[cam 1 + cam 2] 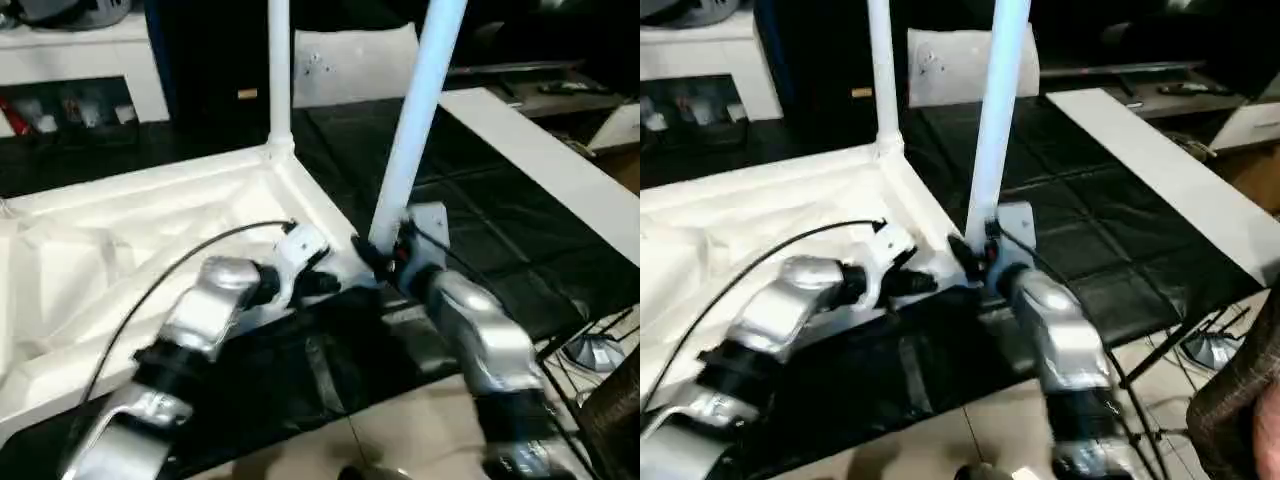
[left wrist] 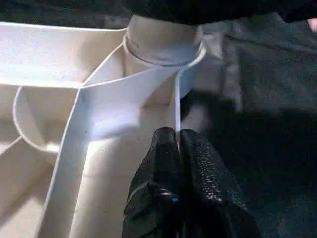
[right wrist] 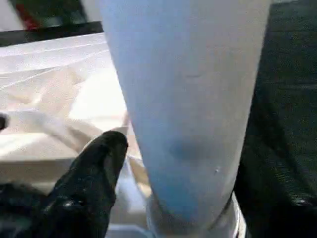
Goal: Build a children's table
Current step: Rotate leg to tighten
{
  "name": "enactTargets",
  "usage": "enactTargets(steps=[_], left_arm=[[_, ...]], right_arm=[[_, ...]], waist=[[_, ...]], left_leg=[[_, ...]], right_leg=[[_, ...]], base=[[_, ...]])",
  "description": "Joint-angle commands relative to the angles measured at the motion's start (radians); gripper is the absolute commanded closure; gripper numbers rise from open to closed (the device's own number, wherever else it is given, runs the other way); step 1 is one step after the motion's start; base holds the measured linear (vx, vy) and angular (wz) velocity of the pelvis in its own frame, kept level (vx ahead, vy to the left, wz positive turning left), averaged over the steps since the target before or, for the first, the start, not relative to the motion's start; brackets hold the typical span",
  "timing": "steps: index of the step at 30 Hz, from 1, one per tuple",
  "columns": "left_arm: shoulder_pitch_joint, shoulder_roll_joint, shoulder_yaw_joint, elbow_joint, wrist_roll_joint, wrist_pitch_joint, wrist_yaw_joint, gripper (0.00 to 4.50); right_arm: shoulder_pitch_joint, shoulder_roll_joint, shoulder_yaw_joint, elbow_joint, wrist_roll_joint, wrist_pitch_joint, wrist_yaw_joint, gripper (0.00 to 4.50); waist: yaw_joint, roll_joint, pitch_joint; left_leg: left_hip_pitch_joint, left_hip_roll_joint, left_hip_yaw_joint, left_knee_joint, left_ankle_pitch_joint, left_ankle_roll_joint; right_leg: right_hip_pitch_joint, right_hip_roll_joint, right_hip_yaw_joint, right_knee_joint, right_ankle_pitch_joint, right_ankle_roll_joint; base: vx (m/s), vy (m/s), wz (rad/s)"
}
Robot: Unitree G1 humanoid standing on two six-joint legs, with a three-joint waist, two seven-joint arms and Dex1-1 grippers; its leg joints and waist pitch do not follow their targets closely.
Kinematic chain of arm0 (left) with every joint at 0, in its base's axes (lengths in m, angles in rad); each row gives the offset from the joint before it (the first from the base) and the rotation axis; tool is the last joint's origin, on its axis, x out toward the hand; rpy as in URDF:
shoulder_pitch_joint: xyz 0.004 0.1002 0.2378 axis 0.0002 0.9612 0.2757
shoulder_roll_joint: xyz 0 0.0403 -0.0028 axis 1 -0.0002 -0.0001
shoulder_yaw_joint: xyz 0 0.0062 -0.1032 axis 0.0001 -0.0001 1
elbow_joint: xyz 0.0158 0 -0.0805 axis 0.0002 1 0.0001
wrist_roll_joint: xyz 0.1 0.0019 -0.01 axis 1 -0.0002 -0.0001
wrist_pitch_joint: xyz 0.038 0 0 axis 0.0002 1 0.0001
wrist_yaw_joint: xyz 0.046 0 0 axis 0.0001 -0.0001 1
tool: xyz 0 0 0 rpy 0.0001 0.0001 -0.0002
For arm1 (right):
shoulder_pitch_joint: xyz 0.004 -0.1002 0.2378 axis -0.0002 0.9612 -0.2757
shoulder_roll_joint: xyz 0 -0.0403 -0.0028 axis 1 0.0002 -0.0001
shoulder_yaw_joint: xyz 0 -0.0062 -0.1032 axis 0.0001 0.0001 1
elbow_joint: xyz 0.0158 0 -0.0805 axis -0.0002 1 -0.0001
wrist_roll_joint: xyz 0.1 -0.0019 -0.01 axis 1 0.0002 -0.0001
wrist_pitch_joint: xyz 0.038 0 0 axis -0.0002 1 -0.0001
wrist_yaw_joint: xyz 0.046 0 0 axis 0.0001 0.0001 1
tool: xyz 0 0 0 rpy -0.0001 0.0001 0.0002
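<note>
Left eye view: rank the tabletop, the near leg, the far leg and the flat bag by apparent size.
1. Tabletop
2. Near leg, inflated by closeness
3. Far leg and flat bag: unsure, both partly cut off or hidden.

Head cameras look down over both forearms; wrist cameras sit close, apparently sharing the tabletop [image 2: 59, 124] corner socket.

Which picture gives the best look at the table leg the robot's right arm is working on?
The left eye view: the near leg rises from the tabletop corner socket. The right eye view matches. The right wrist view shows its base close up; the left wrist view shows its foot in the socket.
</note>
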Motion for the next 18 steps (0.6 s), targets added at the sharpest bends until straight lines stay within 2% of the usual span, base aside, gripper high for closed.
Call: enactTargets(steps=[1, 5, 6, 7, 8, 9, 10, 11, 14, 18], left_arm=[[-0.016, 0.016, -0.012, -0.053, -0.031, -0.081, -0.066, 4.50], [-0.002, 0.078, -0.026, -0.050, -0.052, -0.139, -0.183, 4.50], [0.000, 0.100, -0.036, -0.047, -0.063, -0.160, -0.231, 4.50], [0.002, 0.115, -0.044, -0.046, -0.071, -0.180, -0.268, 4.50], [0.001, 0.129, -0.054, -0.043, -0.073, -0.196, -0.298, 4.50], [0.000, 0.139, -0.060, -0.039, -0.074, -0.207, -0.320, 4.50], [-0.003, 0.155, -0.072, -0.031, -0.071, -0.230, -0.351, 4.50], [-0.004, 0.161, -0.076, -0.027, -0.069, -0.239, -0.362, 4.50], [-0.021, 0.207, -0.110, 0.004, -0.063, -0.300, -0.468, 4.50], [-0.042, 0.228, -0.138, 0.028, -0.063, -0.337, -0.543, 4.50]], right_arm=[[0.018, -0.020, 0.068, -0.049, 0.060, 0.000, 0.119, 0.75], [0.038, -0.122, 0.058, -0.053, 0.071, -0.036, 0.244, 0.47], [0.042, -0.161, 0.056, -0.045, 0.077, -0.052, 0.293, 0.47], [0.046, -0.189, 0.060, -0.043, 0.080, -0.067, 0.331, 0.23], [0.046, -0.213, 0.063, -0.041, 0.084, -0.072, 0.364, 0.14], [0.046, -0.229, 0.064, -0.040, 0.087, -0.074, 0.388, 0.09], [0.046, -0.253, 0.068, -0.037, 0.093, -0.079, 0.425, 0.05], [0.046, -0.263, 0.071, -0.036, 0.095, -0.081, 0.440, 0.02], [0.039, -0.360, 0.116, -0.016, 0.103, -0.113, 0.601, 0.02], [0.030, -0.420, 0.154, 0.003, 0.120, -0.133, 0.734, 0.02]], waist=[[0.013, 0.013, -0.073], [0.022, 0.014, -0.067], [0.026, 0.018, -0.066], [0.028, 0.014, -0.064], [0.034, 0.015, -0.064], [0.037, 0.014, -0.063], [0.048, 0.014, -0.062], [0.048, 0.014, -0.062], [0.061, 0.010, -0.062], [0.074, 0.005, -0.063]], left_leg=[[-0.011, 0.011, 0.009, -0.063, -0.109, 0.072], [-0.005, 0.014, 0.012, -0.065, -0.155, 0.068], [-0.003, 0.015, 0.012, -0.066, -0.172, 0.060], [-0.002, 0.015, 0.013, -0.067, -0.188, 0.055], [0.003, 0.017, 0.013, -0.066, -0.196, 0.055], [0.005, 0.017, 0.015, -0.066, -0.196, 0.054], [0.007, 0.017, 0.015, -0.067, -0.201, 0.052], [0.007, 0.017, 0.015, -0.067, -0.201, 0.052], [0.007, 0.020, 0.016, -0.068, -0.202, 0.053], [0.004, 0.020, 0.015, -0.067, -0.187, 0.056]], right_leg=[[0.079, -0.061, 0.057, -0.063, -0.192, -0.162], [0.073, -0.061, 0.057, -0.070, -0.267, -0.152], [0.072, -0.061, 0.057, -0.073, -0.294, -0.147], [0.070, -0.061, 0.057, -0.075, -0.322, -0.140], [0.067, -0.062, 0.058, -0.079, -0.341, -0.136], [0.065, -0.062, 0.060, -0.079, -0.343, -0.137], [0.064, -0.063, 0.060, -0.080, -0.358, -0.132], [0.064, -0.063, 0.060, -0.080, -0.358, -0.132], [0.065, -0.063, 0.061, -0.077, -0.353, -0.129], [0.066, -0.067, 0.060, -0.076, -0.369, -0.126]], base=[[0.000, 0.000, 0.00], [0.000, 0.000, 0.00], [0.000, 0.000, 0.00], [0.000, 0.000, 0.00], [0.000, 0.000, 0.00], [0.000, 0.000, 0.00], [0.000, 0.000, 0.00], [0.000, 0.000, 0.00], [0.000, 0.000, 0.00], [0.000, 0.000, 0.00]])
